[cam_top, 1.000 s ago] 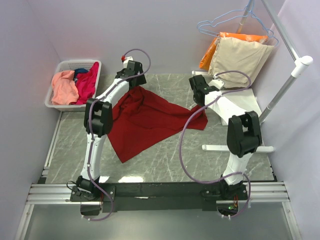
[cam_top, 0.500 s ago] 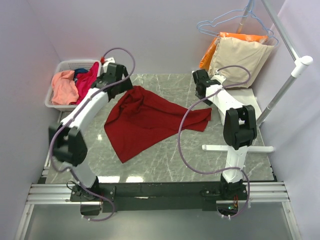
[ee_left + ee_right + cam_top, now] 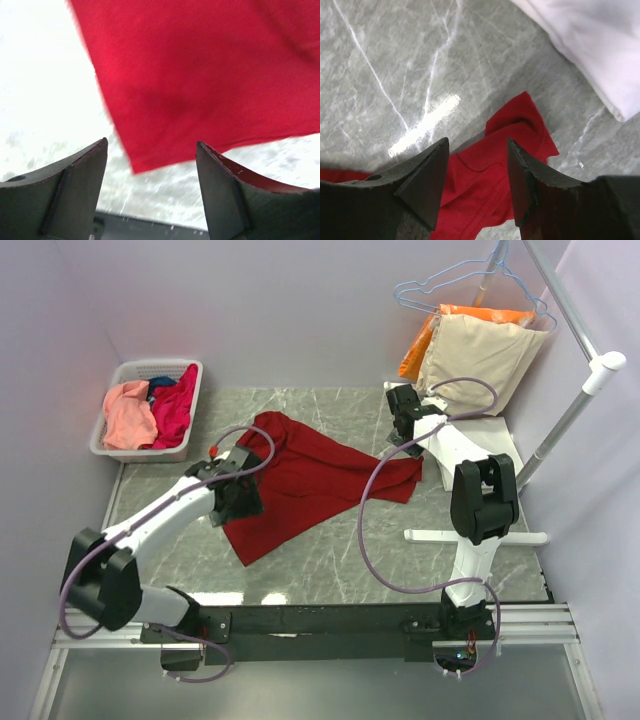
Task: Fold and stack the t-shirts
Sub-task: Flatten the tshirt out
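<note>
A dark red t-shirt (image 3: 320, 475) lies spread and creased on the marble table (image 3: 330, 560). My left gripper (image 3: 240, 502) hangs open over its near left edge. In the left wrist view the shirt's corner (image 3: 200, 75) lies below the open left gripper (image 3: 151, 142), nothing held. My right gripper (image 3: 405, 425) stands open above the shirt's right end; its wrist view shows a crumpled sleeve (image 3: 520, 127) beneath the open right gripper (image 3: 477, 141). A cream-white t-shirt (image 3: 495, 440) (image 3: 600, 50) lies at the right. Salmon-pink (image 3: 128, 415), magenta (image 3: 175, 405) and blue (image 3: 160, 386) t-shirts fill a basket.
The white basket (image 3: 110, 447) stands at the back left. Beige (image 3: 480, 355) and orange (image 3: 420, 348) garments hang on wire hangers at the back right. A rack pole (image 3: 570, 412) slants down the right side, its white foot (image 3: 470, 536) on the table.
My left arm has swung from the table's back, near the basket, down to the shirt's near left edge. My right gripper has opened over the shirt's right end.
</note>
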Robot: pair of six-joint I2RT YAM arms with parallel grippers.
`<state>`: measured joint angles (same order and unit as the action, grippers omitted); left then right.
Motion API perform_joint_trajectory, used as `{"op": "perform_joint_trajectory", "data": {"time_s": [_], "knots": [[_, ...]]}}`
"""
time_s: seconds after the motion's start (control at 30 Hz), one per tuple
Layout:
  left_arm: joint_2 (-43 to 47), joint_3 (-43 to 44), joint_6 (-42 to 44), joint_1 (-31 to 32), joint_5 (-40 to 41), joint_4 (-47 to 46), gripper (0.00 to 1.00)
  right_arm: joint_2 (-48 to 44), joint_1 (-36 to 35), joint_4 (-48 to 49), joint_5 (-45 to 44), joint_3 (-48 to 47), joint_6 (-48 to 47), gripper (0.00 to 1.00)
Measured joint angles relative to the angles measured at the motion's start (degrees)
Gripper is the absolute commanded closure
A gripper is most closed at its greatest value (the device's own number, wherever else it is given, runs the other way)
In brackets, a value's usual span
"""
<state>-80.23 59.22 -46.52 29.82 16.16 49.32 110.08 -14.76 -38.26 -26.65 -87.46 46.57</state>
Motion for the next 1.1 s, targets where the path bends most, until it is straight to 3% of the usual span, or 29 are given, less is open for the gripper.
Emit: {"op": "perform_joint_trajectory", "data": {"time_s": [0.33, 0.7, 1.1], "knots": [[10.27, -9.81, -7.76, -0.11, -5.55, 4.26, 0.32, 0.00, -0.87, -0.02, 2.19, 0.00, -0.17, 0.46], [6.05, -13.09, -8.48, 0.02, -11.52, 0.63, 0.40, 0.00, -1.55, -1.29, 2.23, 0.00, -0.24, 0.47], [1.77, -14.99, -8.70, 0.07, -12.33, -1.73, 0.45, 0.00, -1.55, -3.19, 1.57, 0.00, -0.22, 0.48]]}}
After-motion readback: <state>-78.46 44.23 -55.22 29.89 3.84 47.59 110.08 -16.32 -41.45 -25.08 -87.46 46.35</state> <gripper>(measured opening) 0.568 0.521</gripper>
